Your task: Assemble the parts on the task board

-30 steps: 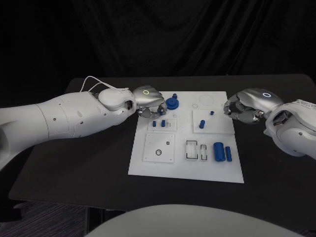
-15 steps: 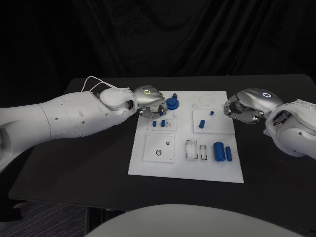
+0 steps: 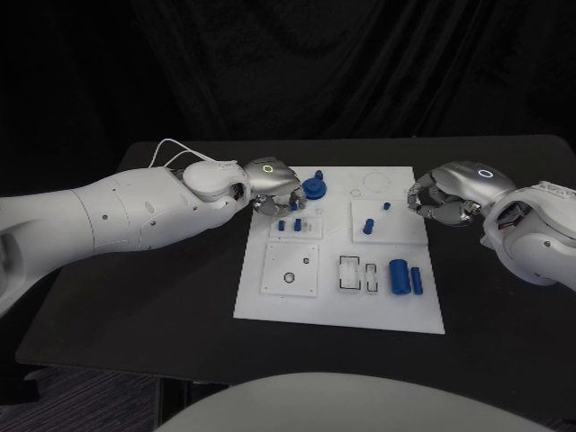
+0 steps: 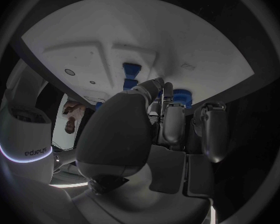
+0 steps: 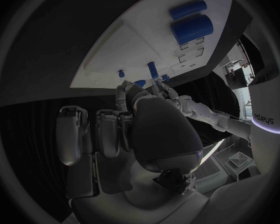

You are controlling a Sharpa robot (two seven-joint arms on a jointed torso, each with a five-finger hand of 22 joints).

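White board (image 3: 340, 306) lies in the middle of the black counter (image 3: 146, 297), reaching from the frame's centre toward the lower right. On it, right of centre, a thick blue cylinder (image 3: 399, 275) lies beside a thinner one (image 3: 417, 281). Small blue pegs (image 3: 290, 225) stand left of centre, and a blue knob (image 3: 314, 187) stands near the board's top edge, with a thin peg (image 3: 319, 173) just above it.

From the left edge the left arm reaches in, its hand (image 3: 273, 189) over the board's upper left corner, just beside the knob. Its fingers (image 4: 171, 119) are curled down close to a blue part; I cannot tell whether they hold it.

At the board's upper right edge hangs the right hand (image 3: 446, 198), fingers (image 5: 109, 134) curled in on nothing.
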